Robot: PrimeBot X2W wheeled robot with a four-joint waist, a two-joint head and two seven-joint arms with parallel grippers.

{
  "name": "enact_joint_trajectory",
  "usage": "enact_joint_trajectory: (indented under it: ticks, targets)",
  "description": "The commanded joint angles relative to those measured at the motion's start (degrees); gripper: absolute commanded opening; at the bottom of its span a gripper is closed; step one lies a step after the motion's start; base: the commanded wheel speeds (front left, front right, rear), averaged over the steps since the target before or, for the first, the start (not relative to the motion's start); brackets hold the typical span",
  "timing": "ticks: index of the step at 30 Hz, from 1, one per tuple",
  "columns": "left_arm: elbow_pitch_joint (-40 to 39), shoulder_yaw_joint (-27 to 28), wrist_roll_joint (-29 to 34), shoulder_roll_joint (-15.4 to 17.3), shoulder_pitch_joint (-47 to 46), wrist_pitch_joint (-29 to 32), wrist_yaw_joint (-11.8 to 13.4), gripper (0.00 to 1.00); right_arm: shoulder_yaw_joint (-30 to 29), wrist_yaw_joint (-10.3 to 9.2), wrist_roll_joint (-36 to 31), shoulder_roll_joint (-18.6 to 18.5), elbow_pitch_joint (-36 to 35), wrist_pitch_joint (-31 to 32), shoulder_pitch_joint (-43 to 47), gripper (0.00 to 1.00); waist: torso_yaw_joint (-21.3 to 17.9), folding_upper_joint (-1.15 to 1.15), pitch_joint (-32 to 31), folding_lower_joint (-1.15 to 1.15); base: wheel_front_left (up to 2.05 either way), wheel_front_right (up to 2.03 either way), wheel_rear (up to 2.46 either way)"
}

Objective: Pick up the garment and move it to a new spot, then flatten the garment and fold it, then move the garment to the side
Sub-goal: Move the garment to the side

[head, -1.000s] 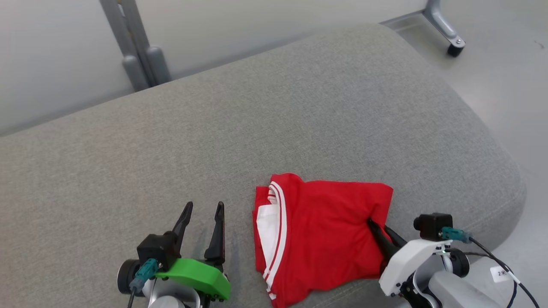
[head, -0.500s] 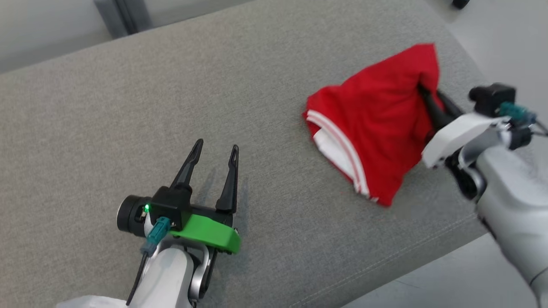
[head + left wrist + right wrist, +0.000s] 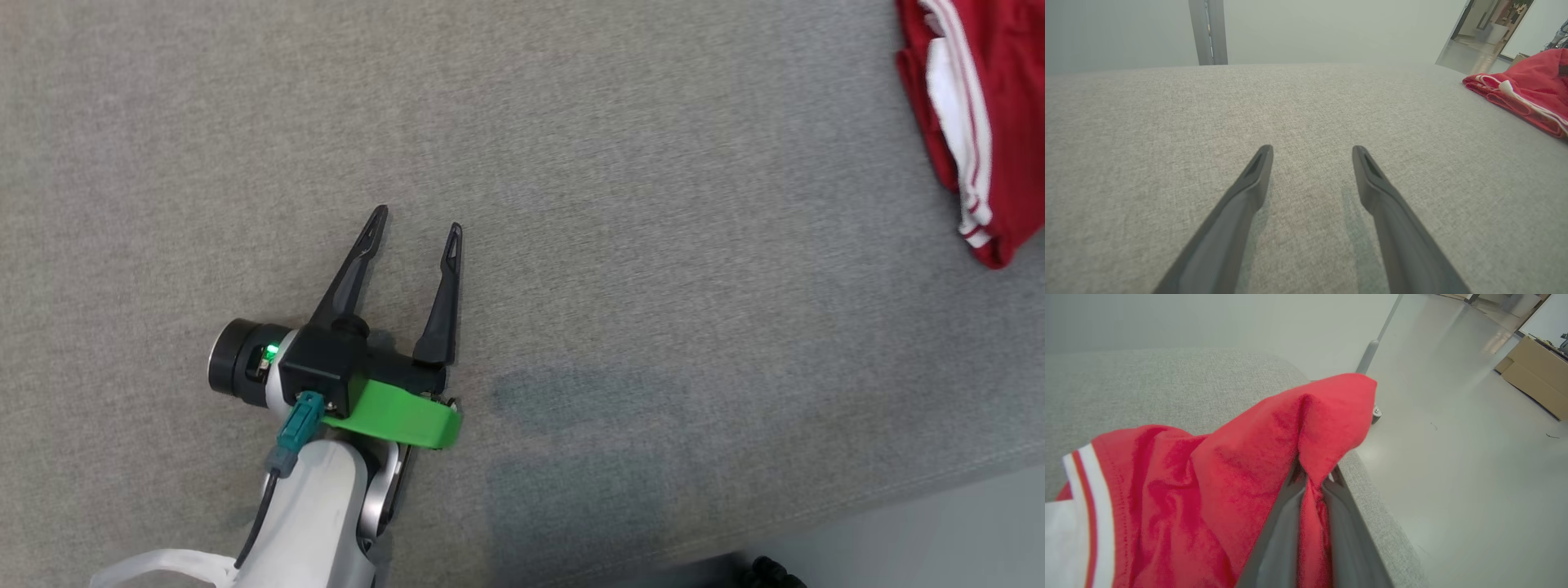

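Garment [image 3: 992,122] (red, white side stripes, white inner layer) is seen at 2 o'clock of head view. It is cut by the frame's top and right edges and lies on grey fabric cushion [image 3: 571,163]. L gripper [image 3: 418,220] is noted at approx. 8 o'clock of centre. Its fingers are spread with nothing between them, tips aimed toward 12–1 o'clock. Faint finger shadows are cast on the weave; contact w/ cushion can't be told.

L wrist view: L gripper [image 3: 1311,149] is seen released, w/ bare cushion [image 3: 1167,122] between and ahead of fingers. Garment [image 3: 1523,85] is seen at 2 o'clock, well apart from fingers, near cushion's far edge. Grey metal post [image 3: 1208,32] is seen beyond cushion at 11 o'clock.

R wrist view: R gripper [image 3: 1312,477] is clamped on a fold of garment [image 3: 1208,477]. Red cloth is pinched between both fingers, and a peak of cloth is raised past the tips toward 12 o'clock. Rest of garment is draped toward 9 o'clock over cushion [image 3: 1167,384], w/ striped hem at 8 o'clock. Cushion edge is seen just beside fingers at 4 o'clock. Pale floor [image 3: 1453,477] is seen beyond it, cardboard box [image 3: 1535,375] at 2 o'clock.
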Motion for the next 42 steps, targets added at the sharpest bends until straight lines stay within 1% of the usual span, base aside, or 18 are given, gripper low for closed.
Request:
enact_joint_trajectory:
  ticks: [1,3,7,11,15,17,19,20,22,26,32,37,42]
  targets:
    - [-0.24,0.29,0.49,0.22,-0.88,0.01,0.30,1.00,-0.89,-0.07,-0.80,0.15,1.62,-0.15,-0.89,1.00,5.46,0.00,5.94,-0.02,0.00,0.00,0.00]
    - [-0.14,0.18,0.86,0.26,-1.07,0.06,0.40,1.00,-3.07,-0.07,-3.25,-1.20,2.31,-0.15,-2.38,1.00,5.26,0.00,6.25,-0.02,0.00,0.00,0.00]
    - [0.12,0.17,1.28,0.51,-1.26,0.09,0.57,1.00,-9.20,-0.07,-9.06,-2.81,3.27,-0.15,-1.42,1.00,4.88,0.00,5.69,-0.02,0.00,0.00,0.00]
    - [0.42,0.10,0.45,0.61,-0.82,0.11,0.84,1.00,-19.14,-0.08,-15.49,-4.16,0.25,-0.15,1.31,1.00,4.70,0.00,3.55,-0.02,0.00,0.00,0.00]
    - [0.71,-0.06,-0.88,0.46,0.38,0.08,0.87,1.00,-28.23,-0.07,-22.65,-1.72,-5.13,-0.15,5.50,1.00,4.94,0.00,0.13,-0.02,0.00,0.00,0.00]
    - [0.80,-0.09,-1.33,0.35,0.79,0.06,0.86,1.00,-31.58,-0.07,-25.43,0.06,-8.36,-0.15,7.72,1.00,5.09,0.00,-1.71,-0.02,0.00,0.00,0.00]
    - [1.05,0.07,-1.86,0.32,1.25,0.04,1.00,1.00,-33.70,-0.07,-27.08,1.97,-10.80,-0.15,9.71,1.00,5.19,0.00,-3.56,-0.02,0.00,0.00,0.00]
    - [1.05,0.07,-1.86,0.32,1.25,0.04,1.00,1.00,-33.70,-0.07,-27.08,1.97,-10.80,-0.15,9.71,1.00,5.19,0.00,-3.56,-0.02,0.00,0.00,0.00]
    - [1.50,0.32,-2.29,0.24,1.94,0.02,0.95,1.00,-34.36,-0.07,-27.71,4.17,-13.43,-0.15,11.16,1.00,5.24,0.00,-5.51,-0.02,0.00,0.00,0.00]
    - [2.29,1.29,-3.36,0.24,4.00,0.01,1.23,1.00,-31.71,-0.07,-27.62,8.20,-18.06,-0.15,15.12,1.00,5.30,0.00,-9.71,-0.02,0.00,0.00,0.00]
    - [4.73,3.18,-4.62,0.24,7.96,0.01,1.42,1.00,-26.25,-0.07,-23.62,13.73,-24.07,-0.15,22.72,1.00,5.91,0.00,-16.77,-0.02,0.00,0.00,0.00]
    - [6.61,5.33,-5.07,0.24,11.39,0.01,1.75,1.00,-22.35,-0.07,-20.74,17.37,-29.59,-0.15,30.43,1.00,6.72,0.00,-22.04,-0.02,0.00,0.00,0.00]
    - [8.17,8.54,-5.55,0.23,14.22,0.01,2.25,1.00,-19.20,-0.07,-16.53,20.58,-34.97,-0.15,37.12,1.00,7.53,0.00,-25.66,-0.02,0.00,0.00,0.00]
